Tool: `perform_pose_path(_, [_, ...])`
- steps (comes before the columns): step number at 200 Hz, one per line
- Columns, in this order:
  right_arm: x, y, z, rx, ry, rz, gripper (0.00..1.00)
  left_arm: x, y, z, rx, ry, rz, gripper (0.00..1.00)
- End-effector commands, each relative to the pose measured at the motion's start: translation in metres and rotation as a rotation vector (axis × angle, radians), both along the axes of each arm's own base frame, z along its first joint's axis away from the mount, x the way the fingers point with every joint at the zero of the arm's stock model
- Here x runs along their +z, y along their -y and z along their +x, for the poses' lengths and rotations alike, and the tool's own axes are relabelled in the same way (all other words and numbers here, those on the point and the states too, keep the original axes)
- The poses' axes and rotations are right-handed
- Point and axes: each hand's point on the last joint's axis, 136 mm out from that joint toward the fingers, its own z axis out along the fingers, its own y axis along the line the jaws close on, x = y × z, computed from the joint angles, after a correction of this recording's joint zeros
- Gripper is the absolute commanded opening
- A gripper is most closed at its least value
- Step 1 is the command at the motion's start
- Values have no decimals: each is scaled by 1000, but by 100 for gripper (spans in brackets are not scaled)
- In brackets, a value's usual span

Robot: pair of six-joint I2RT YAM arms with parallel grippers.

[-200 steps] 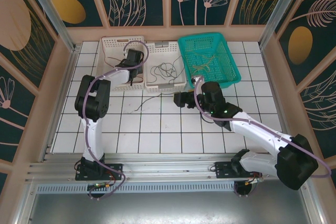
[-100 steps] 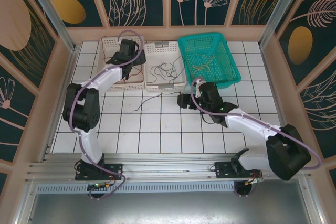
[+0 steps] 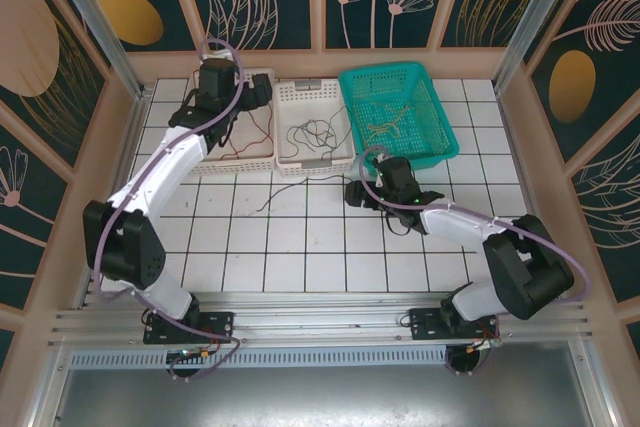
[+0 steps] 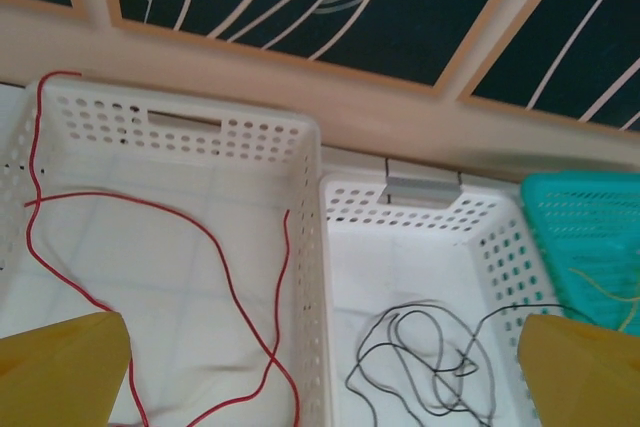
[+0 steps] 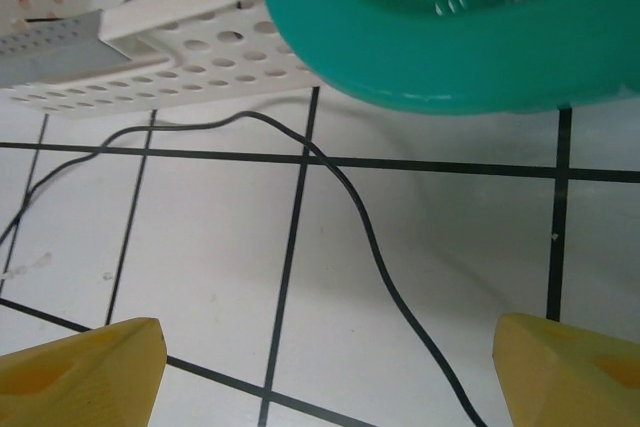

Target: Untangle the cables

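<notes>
Left arm stretches toward one o'clock, left gripper spread over the white basket rim. Right gripper gapes above open tiles.

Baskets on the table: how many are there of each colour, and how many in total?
White: 2, the left white basket and the middle white basket
Teal: 1, the teal basket
Total: 3

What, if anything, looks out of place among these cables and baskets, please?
One dark cable lies loose on the tiled table, outside the baskets, curving past the middle white basket by the open right gripper. The red cable, by contrast, sits in the left white basket, the black cables in the middle one.
</notes>
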Motion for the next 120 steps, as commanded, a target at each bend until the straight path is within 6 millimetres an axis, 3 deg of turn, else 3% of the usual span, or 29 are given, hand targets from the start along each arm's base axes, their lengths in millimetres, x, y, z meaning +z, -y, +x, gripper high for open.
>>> perform_pose_path(1, [-2, 5, 10, -42, 11, -32, 85, 6, -1, -20, -6, -21, -29, 98])
perform_pose_path(69, [-26, 10, 25, -72, -26, -125, 84, -12, -4, -52, -16, -76, -20, 98])
perform_pose_path(120, [-41, 7, 21, -53, -62, -146, 77, -13, -11, -70, -11, -65, -10, 99])
